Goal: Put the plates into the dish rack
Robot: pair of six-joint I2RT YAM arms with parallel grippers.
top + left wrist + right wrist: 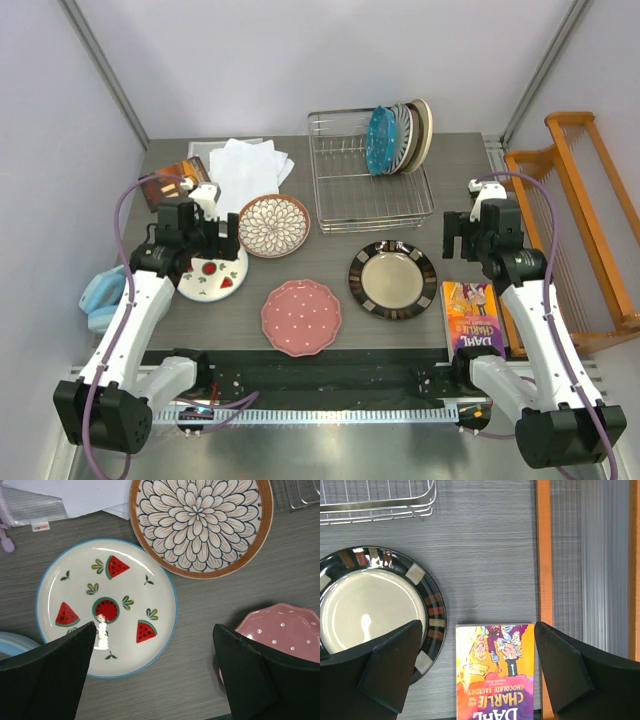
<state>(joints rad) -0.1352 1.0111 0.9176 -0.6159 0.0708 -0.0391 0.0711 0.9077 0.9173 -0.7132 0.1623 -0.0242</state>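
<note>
Four plates lie flat on the table: pink dotted point(301, 317), dark-rimmed with beige centre point(393, 279), brown-white petal point(274, 225), and white with red fruit point(212, 275). The silver wire dish rack point(350, 200) stands at the back, with several plates point(400, 138) upright at its right end. My left gripper point(210, 238) is open and empty above the white plate point(107, 607); the petal plate point(200, 525) lies beyond. My right gripper point(475, 235) is open and empty, right of the dark-rimmed plate point(370, 605).
White paper sheets point(245, 165) lie at the back left. A colourful book point(473, 315) lies near my right gripper point(477, 672). An orange wooden slatted rack point(580, 210) stands along the right edge. A light blue object point(100, 295) sits at the left edge.
</note>
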